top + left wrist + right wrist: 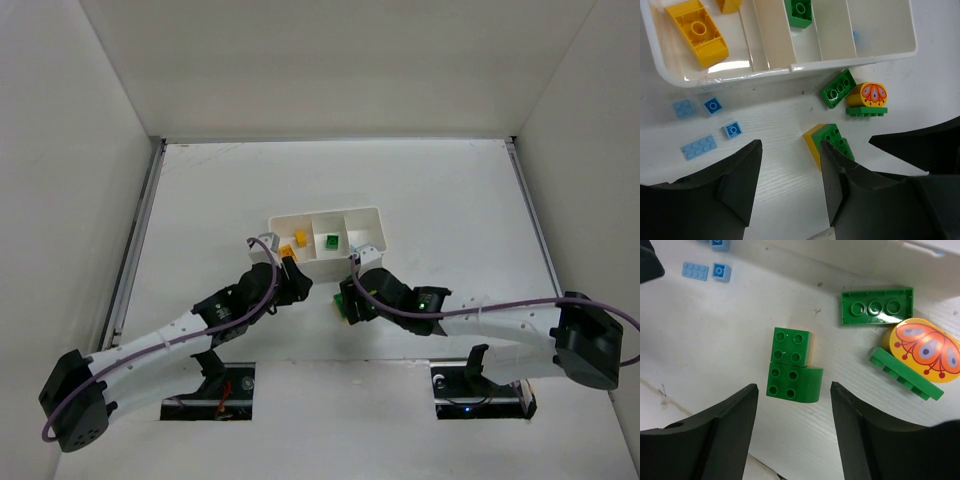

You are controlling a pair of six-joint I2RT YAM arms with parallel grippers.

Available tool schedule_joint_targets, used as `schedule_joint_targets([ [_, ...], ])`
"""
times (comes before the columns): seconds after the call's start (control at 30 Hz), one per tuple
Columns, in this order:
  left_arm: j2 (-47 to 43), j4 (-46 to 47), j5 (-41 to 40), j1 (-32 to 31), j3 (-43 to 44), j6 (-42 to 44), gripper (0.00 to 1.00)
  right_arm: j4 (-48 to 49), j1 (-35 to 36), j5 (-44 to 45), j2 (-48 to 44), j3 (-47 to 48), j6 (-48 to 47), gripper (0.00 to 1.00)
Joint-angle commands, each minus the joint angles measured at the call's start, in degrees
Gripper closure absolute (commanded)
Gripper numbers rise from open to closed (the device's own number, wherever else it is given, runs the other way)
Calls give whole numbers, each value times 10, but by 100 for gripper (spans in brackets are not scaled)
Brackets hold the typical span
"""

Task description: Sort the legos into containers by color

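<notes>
- Tray (325,211) sits mid-table, just far of both grippers; three compartments side by side.
- Left compartment: yellow bricks (696,32). Middle: one green brick (800,11). Right: only a blue speck (855,35), too small to identify.
- Loose on the table (450,190), near side of the tray: four small blue bricks (699,147) to the left, well apart from the rest.
- To the right: a long green brick (876,306), a butterfly piece (925,350) touching a green plate (905,375), and a green-on-yellow stack (791,347) nearest the arms.
- Left gripper (790,150): hovers low, jaws spread over bare table, both fingers well to the left of the stack; holds nothing.
- Right gripper (794,387): jaws spread either side of the stack, apart from it; pinches nothing.
- Sorting looks only begun: most pieces still outside the tray.
- Handling, judged:
  - Light, stiff, smooth plastic; likely to skid or pop out under an off-centre squeeze.
  - Best taken across two flat opposite walls, jaws square to them.
  - Stack: mixes two colours and needs splitting; could part if gripped on the top piece alone, so grip low.
  - Blue bricks: small, but at least two have side walls to catch; need fingertips right down at the surface.
  - Butterfly piece: rounded, so hold by its flat ends.
</notes>
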Motion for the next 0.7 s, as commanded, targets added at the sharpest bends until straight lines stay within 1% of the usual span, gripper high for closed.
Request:
schedule_joint_targets([
  [0.0, 4, 33, -3, -8, -13, -22, 53, 1, 3, 5, 17, 14, 2, 32],
  [0.07, 8, 40, -3, -12, -15, -26, 53, -1, 9, 11, 38, 28, 1, 31],
  [0.17, 16, 49, -6, -20, -21, -31, 53, 1, 18, 42, 61, 52, -3, 32],
  [0.4, 14, 49, -13, -19, -39, -39, 53, -21, 28, 63, 122, 99, -22, 46],
  [0.5, 10, 48, -13, -14, -44, -41, 53, -31, 32, 71, 139, 103, -19, 49],
  [0.6, 17, 48, -12, -13, -45, -42, 53, -38, 32, 73, 151, 106, -17, 49],
  [0.67, 23, 50, -11, -16, -46, -42, 53, -41, 32, 75, 156, 108, -17, 46],
])
